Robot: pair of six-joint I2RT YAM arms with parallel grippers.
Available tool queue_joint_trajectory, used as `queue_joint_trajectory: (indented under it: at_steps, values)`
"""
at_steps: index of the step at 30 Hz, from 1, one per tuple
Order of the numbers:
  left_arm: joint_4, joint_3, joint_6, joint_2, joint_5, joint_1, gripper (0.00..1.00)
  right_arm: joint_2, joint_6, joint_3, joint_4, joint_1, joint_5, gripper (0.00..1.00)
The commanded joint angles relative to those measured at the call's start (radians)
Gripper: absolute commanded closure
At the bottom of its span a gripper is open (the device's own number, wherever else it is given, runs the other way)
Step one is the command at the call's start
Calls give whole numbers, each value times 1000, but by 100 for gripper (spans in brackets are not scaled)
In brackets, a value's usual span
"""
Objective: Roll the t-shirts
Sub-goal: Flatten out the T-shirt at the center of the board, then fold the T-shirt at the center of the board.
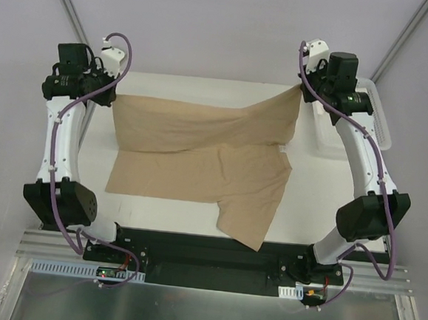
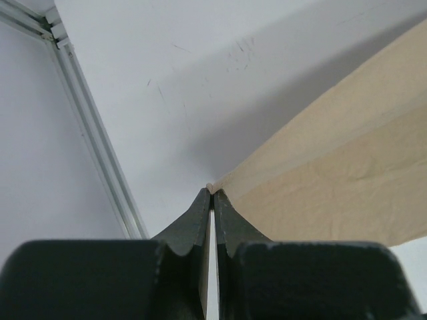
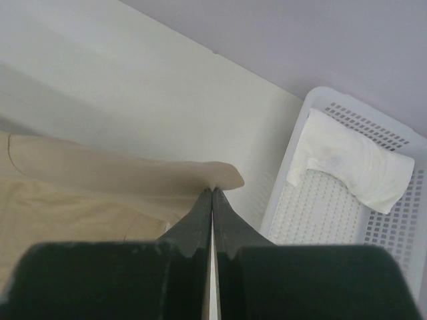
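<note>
We see the tan t-shirt [image 1: 199, 159] spread across the white bench [image 1: 306, 212], held up along its far edge by both arms. The left jaws are pressed together on the shirt's far left corner. In the left wrist view a sliver of the tan t-shirt [image 2: 347, 180] shows right at their tips, and the cloth runs away to the right, taut and off the surface. The right jaws are likewise pinched shut on the far right corner. In the right wrist view a small rounded flap of the tan t-shirt [image 3: 80, 180] pokes out just past the tips.

From above, the left arm [image 1: 64, 133] and right arm [image 1: 362, 157] reach to the far side of the bench, well apart. The nearer part of the shirt lies flat, and one sleeve reaches the near edge, just above the black base plate [image 1: 192, 251]. A small white label [image 1: 281, 147] shows near the shirt's right side.

The white mesh basket [image 3: 400, 220] stands at the far right of the bench, just beside the right arm. The white t-shirt [image 3: 347, 167] lies inside it as a rolled bundle, apart from the tan one.
</note>
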Motion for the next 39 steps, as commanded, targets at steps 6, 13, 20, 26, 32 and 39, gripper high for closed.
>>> queue_joint_trajectory:
  at_steps: [6, 13, 20, 26, 32, 39]
  values:
    - [43, 249, 21, 381, 9, 0, 100, 312, -47, 298, 34, 3, 54, 99]
    - [45, 586, 0, 714, -13, -3, 100, 631, -99, 516, 118, 15, 108, 99]
    - [86, 726, -5, 863, -71, -12, 100, 789, -186, 608, 332, 30, 172, 99]
    - [111, 656, -2, 838, -82, -14, 100, 806, -245, 558, 386, 49, 164, 99]
    - [112, 573, 15, 799, -71, -21, 100, 757, -249, 472, 373, 47, 155, 99]
    - [109, 512, 80, 758, -66, -28, 100, 642, -238, 356, 301, 49, 141, 99]
